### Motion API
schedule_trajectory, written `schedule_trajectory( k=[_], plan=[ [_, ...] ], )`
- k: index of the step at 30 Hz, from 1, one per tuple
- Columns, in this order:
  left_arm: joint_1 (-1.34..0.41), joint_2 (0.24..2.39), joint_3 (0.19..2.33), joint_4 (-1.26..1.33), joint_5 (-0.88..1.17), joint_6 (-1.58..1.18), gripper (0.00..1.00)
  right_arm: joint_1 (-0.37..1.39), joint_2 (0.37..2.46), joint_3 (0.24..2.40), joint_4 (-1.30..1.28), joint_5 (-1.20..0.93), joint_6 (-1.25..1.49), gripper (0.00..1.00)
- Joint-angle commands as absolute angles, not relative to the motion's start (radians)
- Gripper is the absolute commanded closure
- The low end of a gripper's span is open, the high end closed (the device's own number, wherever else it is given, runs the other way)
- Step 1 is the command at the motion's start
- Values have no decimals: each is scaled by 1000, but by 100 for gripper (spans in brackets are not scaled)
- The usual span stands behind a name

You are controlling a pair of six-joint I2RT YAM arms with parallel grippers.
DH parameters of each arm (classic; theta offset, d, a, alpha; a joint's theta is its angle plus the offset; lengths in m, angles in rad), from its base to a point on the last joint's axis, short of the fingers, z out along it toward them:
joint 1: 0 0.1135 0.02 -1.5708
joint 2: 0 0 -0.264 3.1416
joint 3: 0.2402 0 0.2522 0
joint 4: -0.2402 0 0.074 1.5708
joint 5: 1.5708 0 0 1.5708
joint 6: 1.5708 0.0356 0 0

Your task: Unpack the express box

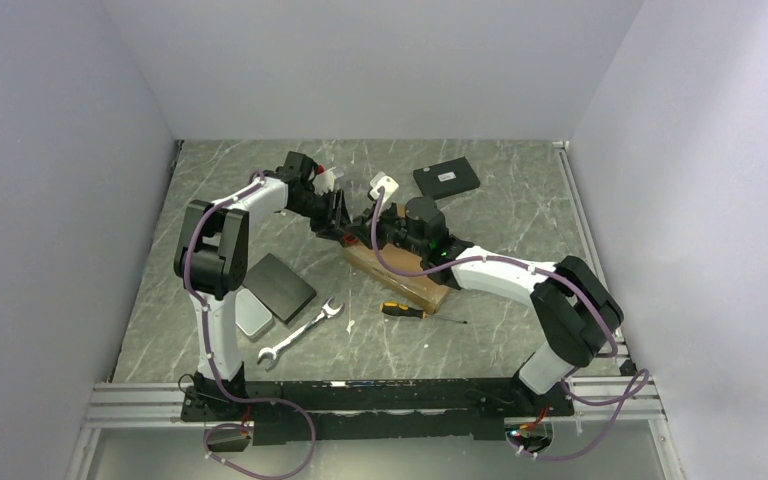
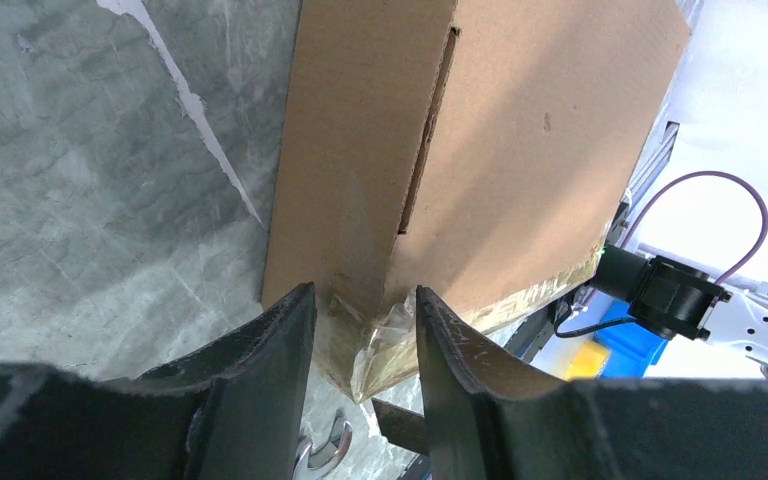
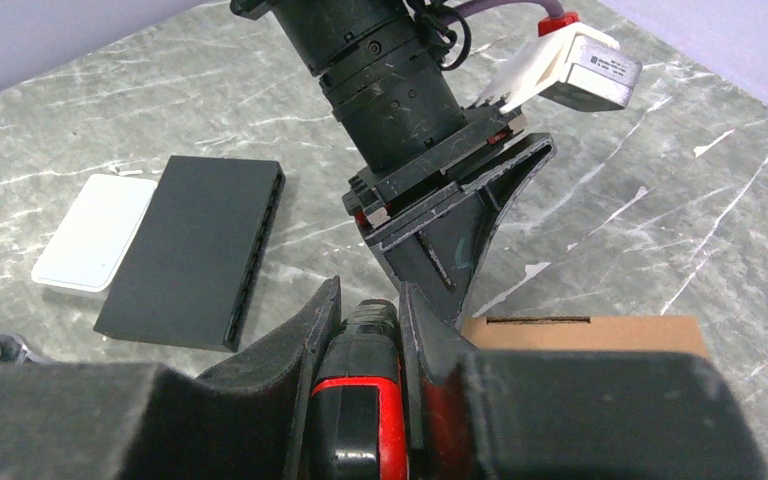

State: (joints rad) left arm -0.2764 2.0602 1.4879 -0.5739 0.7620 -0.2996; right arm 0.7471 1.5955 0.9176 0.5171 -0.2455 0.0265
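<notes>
Jaws, left gripper (image 2: 365, 300): closed partway onto a taped corner of the express box (image 2: 520, 130), with the fingers against the cardboard on both sides.
Jaws, right gripper (image 3: 370, 300): clamped tight on a black-and-red tool (image 3: 365, 400), probably a cutter; its tip is hidden.
Box: tilted up, mid-field beneath both wrists, lid shut.
Hazards: the corner hold is narrow, so the box may pivot or slip when the tool presses. The tool sits near the left fingers and could strike them.
</notes>
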Motion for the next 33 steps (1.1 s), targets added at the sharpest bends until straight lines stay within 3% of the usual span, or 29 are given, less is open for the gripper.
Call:
schedule_trajectory(
  k=[1,26,29,33],
  plan=[
    [-281,2067,1523,-583,775,-276,54,752,1605,932,551,-249,24,100],
    [-281,2089,1531,-590,761,-275,54,788,1552,891,401,-150,-47,100],
    [-277,2070,1531,-592,755,-279,51,788,1554,895,408,-152,-48,100],
    [-239,2013,1504,-554,778,-335,36,788,1554,894,426,-150,-43,100]
  ],
)
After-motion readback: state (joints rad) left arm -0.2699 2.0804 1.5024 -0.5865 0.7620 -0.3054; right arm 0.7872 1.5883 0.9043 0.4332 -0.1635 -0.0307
